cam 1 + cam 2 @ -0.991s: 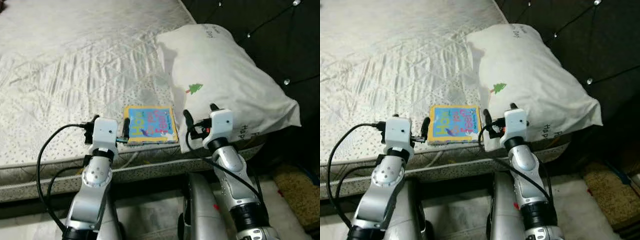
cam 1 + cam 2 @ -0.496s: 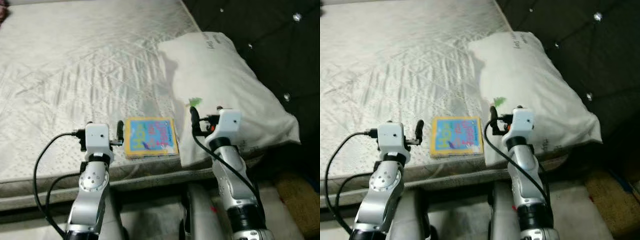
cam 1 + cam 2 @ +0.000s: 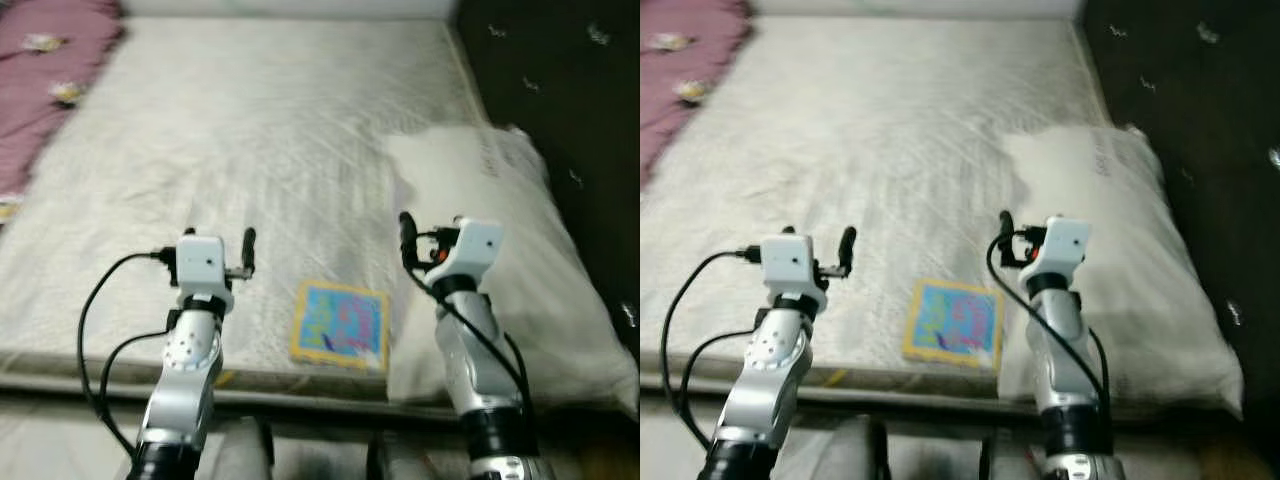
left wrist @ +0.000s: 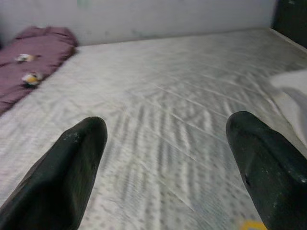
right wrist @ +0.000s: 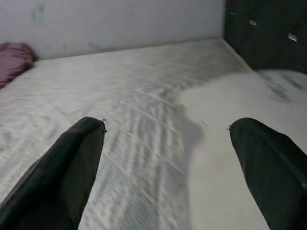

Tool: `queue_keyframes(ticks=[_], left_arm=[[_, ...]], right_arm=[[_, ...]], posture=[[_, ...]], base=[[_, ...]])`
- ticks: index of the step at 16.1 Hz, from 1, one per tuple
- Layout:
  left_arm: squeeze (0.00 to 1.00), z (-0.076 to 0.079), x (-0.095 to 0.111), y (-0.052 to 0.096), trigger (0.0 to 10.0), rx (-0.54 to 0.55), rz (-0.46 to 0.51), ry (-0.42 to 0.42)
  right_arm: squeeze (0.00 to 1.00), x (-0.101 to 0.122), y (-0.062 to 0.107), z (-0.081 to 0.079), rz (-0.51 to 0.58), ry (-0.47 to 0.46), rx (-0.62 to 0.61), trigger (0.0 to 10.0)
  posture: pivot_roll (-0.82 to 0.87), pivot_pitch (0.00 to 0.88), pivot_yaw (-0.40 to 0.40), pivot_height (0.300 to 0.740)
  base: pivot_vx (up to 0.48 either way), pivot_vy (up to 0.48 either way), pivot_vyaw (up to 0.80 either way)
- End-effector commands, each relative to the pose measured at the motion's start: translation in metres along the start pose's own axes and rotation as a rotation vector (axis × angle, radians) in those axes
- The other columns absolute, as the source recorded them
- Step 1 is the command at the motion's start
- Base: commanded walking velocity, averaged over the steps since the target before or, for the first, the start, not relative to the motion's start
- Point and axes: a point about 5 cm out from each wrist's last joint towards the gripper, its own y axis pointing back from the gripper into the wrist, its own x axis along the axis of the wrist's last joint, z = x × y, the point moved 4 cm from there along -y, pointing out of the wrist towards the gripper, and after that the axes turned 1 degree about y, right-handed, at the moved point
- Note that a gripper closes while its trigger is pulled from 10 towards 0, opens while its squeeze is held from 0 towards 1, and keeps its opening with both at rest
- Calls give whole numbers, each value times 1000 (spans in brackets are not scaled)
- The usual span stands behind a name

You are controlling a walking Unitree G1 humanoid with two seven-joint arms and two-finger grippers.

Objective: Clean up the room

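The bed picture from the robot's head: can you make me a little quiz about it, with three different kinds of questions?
1. True or false: the colourful book lies on the mattress near its front edge.
2. What lies right beside the book, on the robot's right? A) white pillow B) a lamp C) a shoe
3. Fill in: the left tool and the right tool both have their black fingers ____.

Key: 1 true; 2 A; 3 open.

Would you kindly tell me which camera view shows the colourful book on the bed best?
The left eye view: the book lies whole and flat beside the pillow. The right eye view shows it equally whole. The left wrist view catches a yellow sliver, perhaps its corner; the right wrist view looks past it.
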Motion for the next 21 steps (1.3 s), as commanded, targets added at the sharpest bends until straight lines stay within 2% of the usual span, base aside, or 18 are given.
queue_keyframes(ticks=[1, 3, 5, 6, 10, 12, 21], left_arm=[[0, -5, -8, 2, 10000, 17, -40, 14], [0, -6, -12, 2, 10000, 23, -67, -19], [0, 0, -18, 3, 10000, 4, -96, -24], [0, 5, -15, 1, 10000, -14, -77, -30], [0, 9, -11, -3, 10000, -27, -75, 7], [0, 11, -12, -4, 10000, -50, -81, 52], [0, 11, -15, -4, 10000, -52, -111, 110]], right_arm=[[0, -2, 0, 0, -11, 3, -5, 10000], [0, -5, 3, -1, -15, 5, -7, 10000], [0, -7, 6, -2, -21, 4, -8, 10000], [0, -7, 7, -1, -16, 16, -10, 10000], [0, -8, 11, 0, -20, 22, -23, 10000], [0, -8, 10, -1, -15, 30, -18, 10000], [0, -10, 7, -3, -25, 28, -17, 10000]], posture=[[-29, 0, 23, 740], [-36, 0, 36, 740], [-38, 0, 32, 740], [-41, 0, 30, 740], [-41, 0, 23, 740], [-40, 0, 21, 740], [-36, 2, 12, 740]], base=[[0, 0, 0], [0, 0, 0], [0, 0, 0], [0, 0, 0], [0, 0, 0], [0, 398, 0], [0, 476, 0]])
